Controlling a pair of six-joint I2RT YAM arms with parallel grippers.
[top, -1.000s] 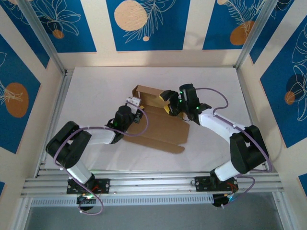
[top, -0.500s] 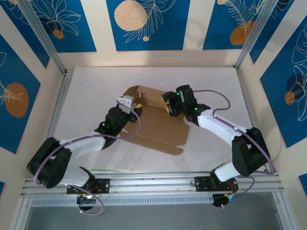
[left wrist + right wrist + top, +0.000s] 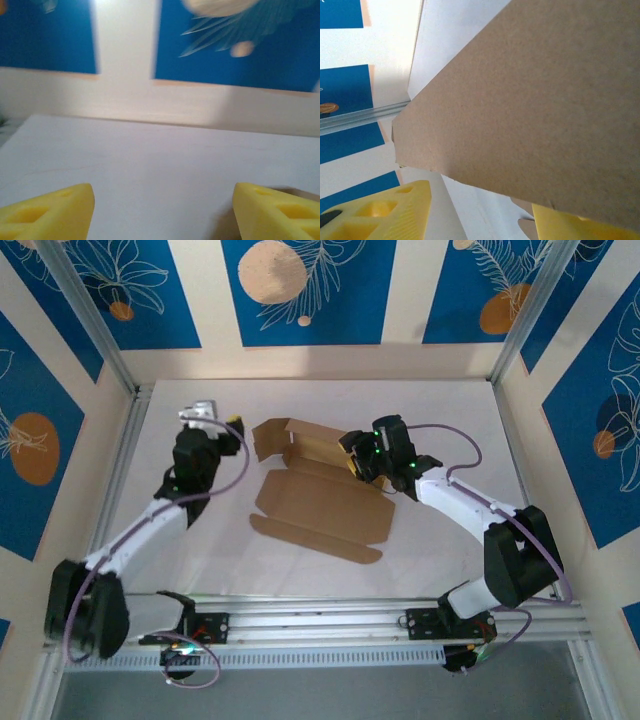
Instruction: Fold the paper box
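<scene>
One paper box (image 3: 320, 502) lay in the middle of the white table (image 3: 450, 405) in the top view. It was matte brown cardboard, a flat creased panel with a rounded tab along its lower edge and thin walls raised along its upper edge. Two grippers showed. The left gripper (image 3: 236, 423), up and left of the box and apart from it, had its two yellow wedge-shaped fingers (image 3: 55, 212) spread wide over bare table. The right gripper (image 3: 352, 456) sat at the box's upper right corner, jaws apart, with a grainy cardboard flap (image 3: 530, 100) across them.
</scene>
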